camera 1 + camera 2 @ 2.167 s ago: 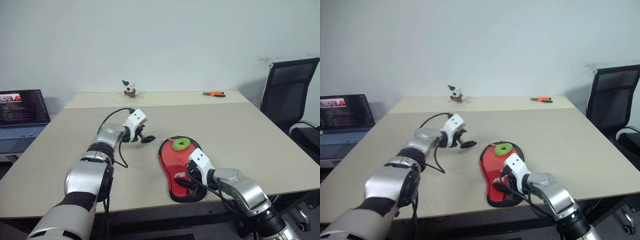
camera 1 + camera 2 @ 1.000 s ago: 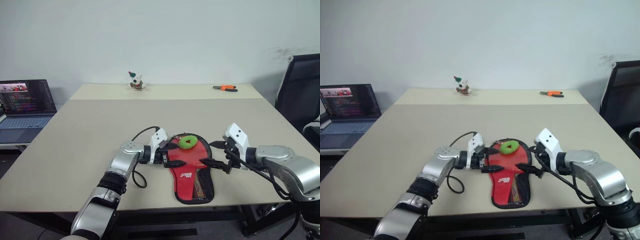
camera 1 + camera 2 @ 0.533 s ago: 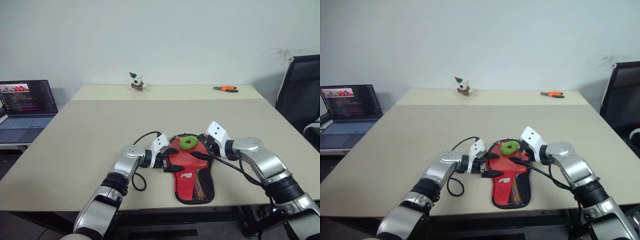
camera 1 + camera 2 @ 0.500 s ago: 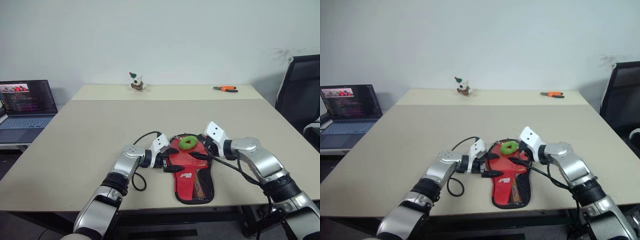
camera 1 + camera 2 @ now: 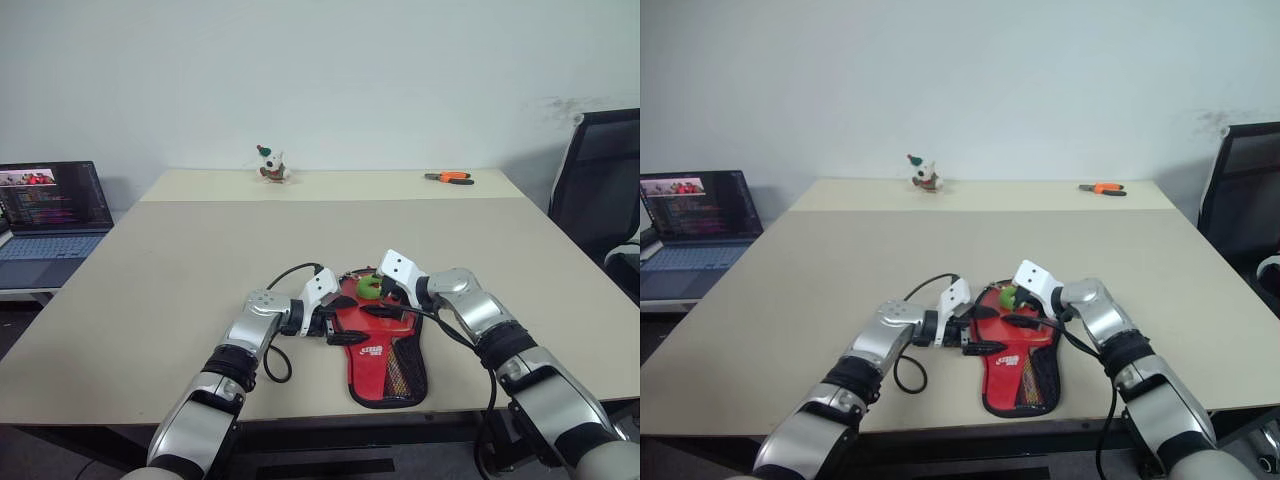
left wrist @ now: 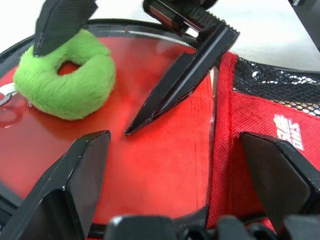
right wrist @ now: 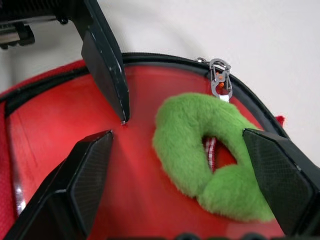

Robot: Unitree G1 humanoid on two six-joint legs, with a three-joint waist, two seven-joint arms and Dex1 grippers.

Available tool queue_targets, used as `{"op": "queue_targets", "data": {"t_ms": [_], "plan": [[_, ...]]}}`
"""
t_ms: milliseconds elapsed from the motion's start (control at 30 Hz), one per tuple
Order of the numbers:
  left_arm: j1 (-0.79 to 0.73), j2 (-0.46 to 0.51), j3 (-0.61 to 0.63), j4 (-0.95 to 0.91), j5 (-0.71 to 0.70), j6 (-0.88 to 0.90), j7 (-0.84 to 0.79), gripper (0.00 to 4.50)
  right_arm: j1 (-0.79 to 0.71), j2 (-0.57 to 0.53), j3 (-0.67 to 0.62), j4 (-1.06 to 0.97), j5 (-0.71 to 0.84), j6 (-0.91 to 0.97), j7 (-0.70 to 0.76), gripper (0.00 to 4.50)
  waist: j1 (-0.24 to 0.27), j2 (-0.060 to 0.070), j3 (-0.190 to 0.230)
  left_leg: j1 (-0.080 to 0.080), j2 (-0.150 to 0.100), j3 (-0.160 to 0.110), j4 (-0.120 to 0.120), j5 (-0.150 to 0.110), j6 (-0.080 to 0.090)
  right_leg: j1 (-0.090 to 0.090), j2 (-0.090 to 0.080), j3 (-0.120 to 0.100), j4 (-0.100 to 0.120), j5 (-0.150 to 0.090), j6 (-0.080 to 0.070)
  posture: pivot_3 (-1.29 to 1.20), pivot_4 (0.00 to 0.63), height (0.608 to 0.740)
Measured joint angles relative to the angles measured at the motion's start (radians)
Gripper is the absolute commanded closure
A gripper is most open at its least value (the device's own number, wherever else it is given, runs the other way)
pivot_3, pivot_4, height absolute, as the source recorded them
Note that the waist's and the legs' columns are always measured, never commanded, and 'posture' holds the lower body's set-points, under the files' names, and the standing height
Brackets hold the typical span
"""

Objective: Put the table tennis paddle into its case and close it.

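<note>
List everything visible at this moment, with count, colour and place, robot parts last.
paddle: one, red, lying in the case at the table's near edge
case: one, red with black trim and mesh, around the paddle
fuzzy ring: one, green, on the case's front
figurine: one, white, far edge
pliers: one, orange-handled, far edge
table: one, beige
laptop: one, left
chair: one, black, right
left gripper: open, over the paddle
right gripper: open, around the ring

Silver-and-black humanoid arms with white wrist blocks

Each arm wears glossy silver shells broken by black joint bands. A loose black cable loops beside each forearm. The left gripper (image 5: 344, 322) and right gripper (image 5: 385, 301) carry tapering black fingers (image 6: 175, 87), ridged near the base, behind white housings dotted with small dark screw holes.
</note>
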Motion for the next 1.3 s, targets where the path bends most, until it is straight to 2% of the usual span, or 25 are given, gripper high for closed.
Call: {"op": "queue_targets", "data": {"t_ms": [133,333,467,667,933,1300], "plan": [[0.001,0.0,0.0,0.0,0.0,0.0,0.0,0.0,-0.017,0.019,-0.015,0.053,-0.008,-0.013,-0.019,1.19,0.0,0.0,0.0,0.0,0.0,0.0,0.0,0.0,0.0,0.001,0.0,0.0,0.0,0.0,0.0,0.0,0.15,0.74],[0.003,-0.004,0.0,0.007,0.003,-0.02,0.008,0.0,-0.04,0.029,-0.016,0.095,-0.041,-0.019,-0.04,3.27,0.0,0.0,0.0,0.001,0.0,-0.001,0.0,0.0,0.0,0.001,0.0,0.0,0.0,0.0,0.0,0.0,0.15,0.74],[0.003,-0.012,0.001,0.034,0.009,-0.048,0.025,0.0,-0.047,0.032,-0.022,0.11,-0.048,-0.019,-0.048,4.48,0.0,0.001,0.0,0.001,0.0,-0.001,0.0,0.0,0.0,0.002,0.0,0.0,0.0,0.0,0.0,0.0,0.15,0.74],[0.003,-0.019,0.001,0.055,0.012,-0.071,0.041,0.0,-0.079,0.054,-0.027,0.159,-0.062,-0.021,-0.084,4.48,0.0,0.001,-0.001,0.004,0.0,0.0,0.0,0.0,0.0,0.004,0.0,0.0,0.001,0.0,0.0,0.0,0.15,0.74],[0.003,-0.023,0.001,0.062,0.014,-0.082,0.046,0.0,-0.226,0.098,-0.055,0.37,-0.098,-0.09,-0.215,4.48,-0.001,0.001,-0.001,0.005,0.0,0.0,0.0,0.0,0.0,0.004,0.0,0.001,0.001,0.0,0.0,0.0,0.15,0.74],[0.024,-0.028,0.003,0.032,0.011,-0.065,0.069,0.0,-0.329,0.154,-0.036,0.573,-0.235,-0.183,-0.396,4.48,-0.001,0.002,-0.001,0.006,0.0,0.0,0.0,0.0,0.0,0.004,-0.001,0.001,0.002,0.0,0.0,0.0,0.15,0.74]]}}
